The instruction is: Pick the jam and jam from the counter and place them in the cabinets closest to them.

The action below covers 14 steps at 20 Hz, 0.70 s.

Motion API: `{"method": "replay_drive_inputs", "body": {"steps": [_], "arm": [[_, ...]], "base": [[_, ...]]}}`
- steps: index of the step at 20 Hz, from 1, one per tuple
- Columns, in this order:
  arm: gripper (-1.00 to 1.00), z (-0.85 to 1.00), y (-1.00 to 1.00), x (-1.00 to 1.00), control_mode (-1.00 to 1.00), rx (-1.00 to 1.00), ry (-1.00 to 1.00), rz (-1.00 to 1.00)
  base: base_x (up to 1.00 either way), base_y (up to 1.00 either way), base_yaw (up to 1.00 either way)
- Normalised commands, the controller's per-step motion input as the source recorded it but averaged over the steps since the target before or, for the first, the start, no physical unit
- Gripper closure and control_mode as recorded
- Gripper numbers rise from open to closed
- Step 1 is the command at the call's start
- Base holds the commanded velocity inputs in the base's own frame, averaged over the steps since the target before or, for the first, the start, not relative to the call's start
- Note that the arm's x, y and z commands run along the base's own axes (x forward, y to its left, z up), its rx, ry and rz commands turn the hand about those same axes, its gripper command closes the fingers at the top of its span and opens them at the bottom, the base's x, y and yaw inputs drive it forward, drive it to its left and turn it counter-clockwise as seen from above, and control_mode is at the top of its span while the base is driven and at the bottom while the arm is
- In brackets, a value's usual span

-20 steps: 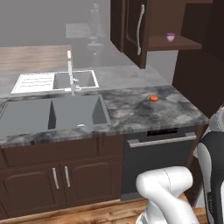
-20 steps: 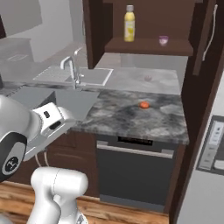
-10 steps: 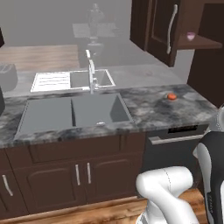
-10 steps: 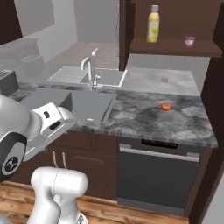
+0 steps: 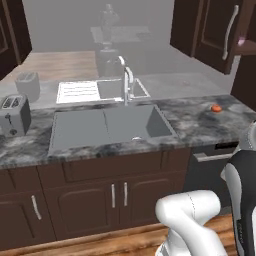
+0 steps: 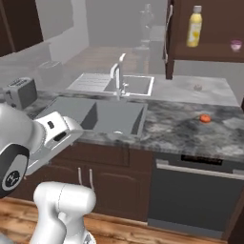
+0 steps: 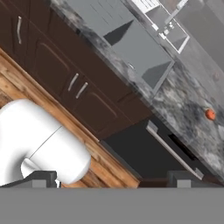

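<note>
The small pinkish-purple squat jam jar (image 6: 236, 45) stands upright, its short axis vertical, on the brown shelf of the open dark brown wooden cabinet (image 6: 209, 52), near a tall yellow bottle (image 6: 194, 26). The red jar I cannot find; a flattish orange-red round fruit (image 5: 216, 108) lies on the grey marbled worktop (image 5: 190, 117) right of the grey sink (image 5: 107, 125). The gripper (image 7: 113, 179) hangs low with jaws spread wide, empty. Best to locate the jar before reaching.

Pinkish-purple jam (image 6: 236, 45) on cabinet shelf (image 6: 209, 53)
</note>
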Motion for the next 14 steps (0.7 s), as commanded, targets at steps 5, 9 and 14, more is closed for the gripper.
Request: {"method": "replay_drive_inputs", "body": {"steps": [5,9,14], "arm": [[-1.00,0.00,0.00,0.00,1.00,0.00,0.00,0.00],[-1.00,0.00,0.00,0.00,1.00,0.00,0.00,0.00],[-1.00,0.00,0.00,0.00,1.00,0.00,0.00,0.00]], "base": [[-0.19,0.66,0.00],[-0.12,0.72,0.00],[-0.12,0.64,0.00]]}}
